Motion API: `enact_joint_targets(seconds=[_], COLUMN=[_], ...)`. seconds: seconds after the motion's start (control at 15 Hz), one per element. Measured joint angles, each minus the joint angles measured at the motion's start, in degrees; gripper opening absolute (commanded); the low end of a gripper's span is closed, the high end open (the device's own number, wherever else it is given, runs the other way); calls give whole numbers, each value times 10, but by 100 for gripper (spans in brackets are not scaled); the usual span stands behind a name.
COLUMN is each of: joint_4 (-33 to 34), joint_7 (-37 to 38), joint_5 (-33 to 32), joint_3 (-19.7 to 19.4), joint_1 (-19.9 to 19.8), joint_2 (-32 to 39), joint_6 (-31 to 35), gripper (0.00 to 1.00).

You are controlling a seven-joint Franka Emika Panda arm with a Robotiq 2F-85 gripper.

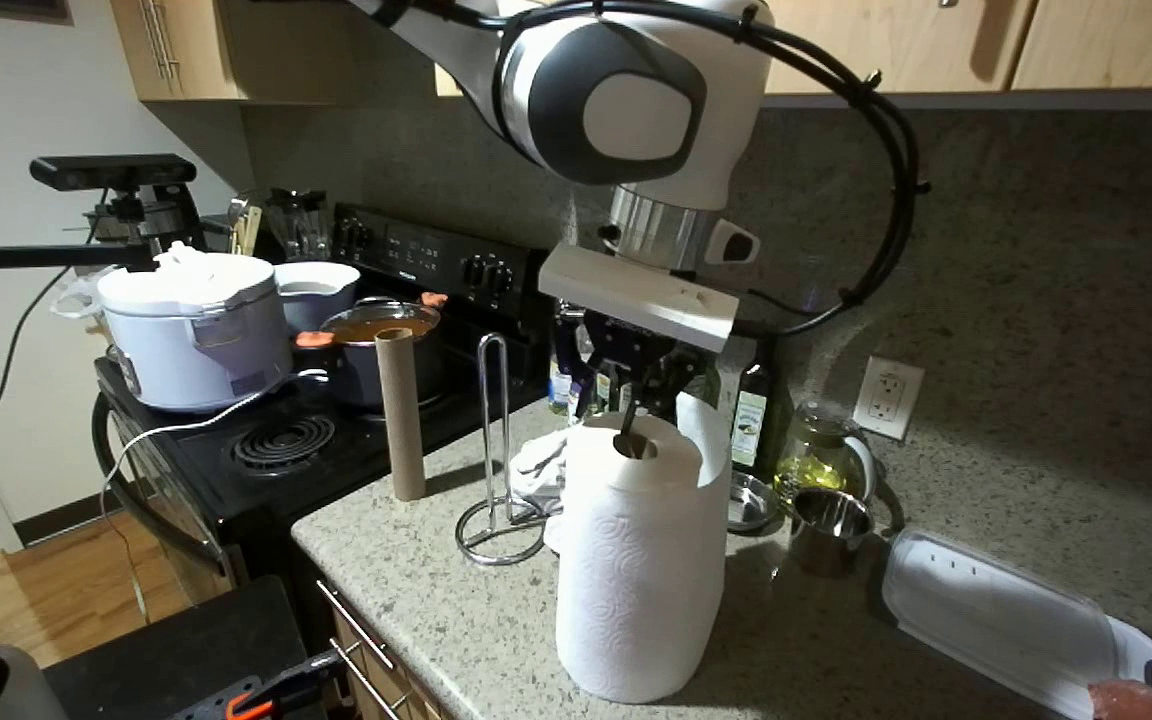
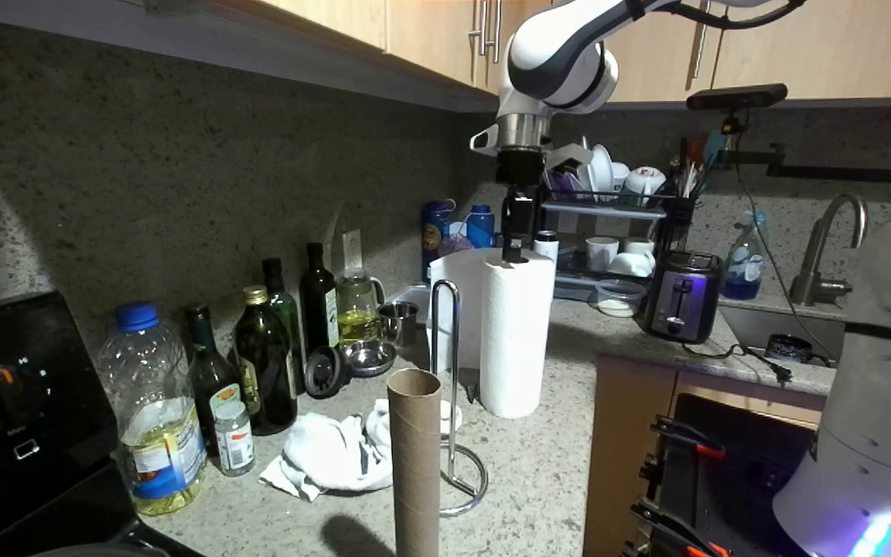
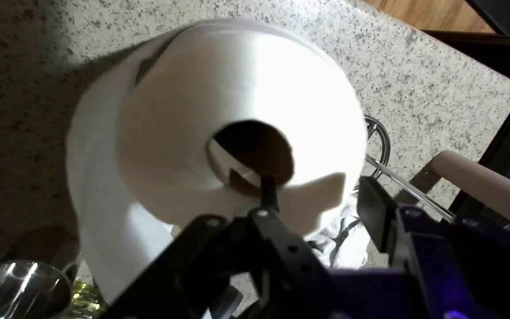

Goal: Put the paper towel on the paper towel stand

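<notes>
Currently my gripper [image 3: 318, 184] has jaws spread, one finger [image 3: 269, 195] down the hollow middle of the upright paper towel [image 1: 633, 580]; I note the metal stand [image 1: 487, 440] nearby.

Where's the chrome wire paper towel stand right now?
In an exterior view, the chrome wire stand stands left of centre, between the brown cardboard tube and the thick white paper towel roll.

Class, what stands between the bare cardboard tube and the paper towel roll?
The metal paper towel stand rises between the cardboard tube and the paper towel roll, shown in both exterior views.
</notes>
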Motion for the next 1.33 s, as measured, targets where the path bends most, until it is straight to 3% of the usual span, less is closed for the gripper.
enact_joint_targets(seconds=[0.13, 0.2, 0.67, 1.33], joint_4=[0, -1, -14, -36], joint_7=[1, 5, 53, 66], joint_5=[0, -1, -7, -7], joint_3=[0, 0, 0, 0], joint_1=[-1, -1, -1, -1], joint_2=[-7, -12, -37, -23], joint_6=[0, 0, -12, -22], gripper=[98, 100, 98, 100])
